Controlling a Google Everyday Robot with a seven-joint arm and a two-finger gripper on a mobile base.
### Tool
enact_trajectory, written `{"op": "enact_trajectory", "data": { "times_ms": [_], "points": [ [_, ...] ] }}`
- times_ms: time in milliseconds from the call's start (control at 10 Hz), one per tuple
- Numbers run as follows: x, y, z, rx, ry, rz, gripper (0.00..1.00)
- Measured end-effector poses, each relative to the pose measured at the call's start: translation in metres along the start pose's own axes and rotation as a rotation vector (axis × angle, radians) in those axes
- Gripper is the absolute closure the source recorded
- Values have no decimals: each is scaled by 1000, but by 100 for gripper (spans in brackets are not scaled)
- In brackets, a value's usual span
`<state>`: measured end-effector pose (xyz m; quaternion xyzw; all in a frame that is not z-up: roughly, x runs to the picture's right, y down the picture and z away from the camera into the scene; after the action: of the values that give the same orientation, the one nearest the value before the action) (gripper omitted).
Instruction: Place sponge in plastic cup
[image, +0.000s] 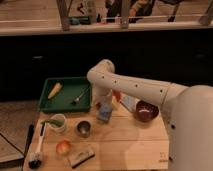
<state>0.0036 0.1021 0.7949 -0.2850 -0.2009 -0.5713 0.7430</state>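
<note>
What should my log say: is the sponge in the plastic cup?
Out. The sponge is right under the gripper, well apart from the plastic cup.

The arm (137, 88) reaches left, its tool (103, 104) hanging low.

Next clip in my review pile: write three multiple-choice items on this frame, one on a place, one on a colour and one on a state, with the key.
1. Over the table, where is the tool?
A. at its front edge
B. just above the sponge
C. at its left edge

2. What colour is the tray?
A. green
B. red
C. white

3. Where is the sponge relative to the plastic cup?
A. inside it
B. outside it, right of the steel cup
C. in the tray

Key:
1 B, the arm ends right at the blue block.
2 A, its rim and floor are green.
3 B, the steel cup stands between the sponge and the plastic cup.
</note>
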Motion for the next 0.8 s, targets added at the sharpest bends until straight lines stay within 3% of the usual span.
{"op": "enact_trajectory", "data": {
  "times_ms": [800],
  "points": [
    [12, 1, -6, 33, -3, -7, 20]
  ]
}}
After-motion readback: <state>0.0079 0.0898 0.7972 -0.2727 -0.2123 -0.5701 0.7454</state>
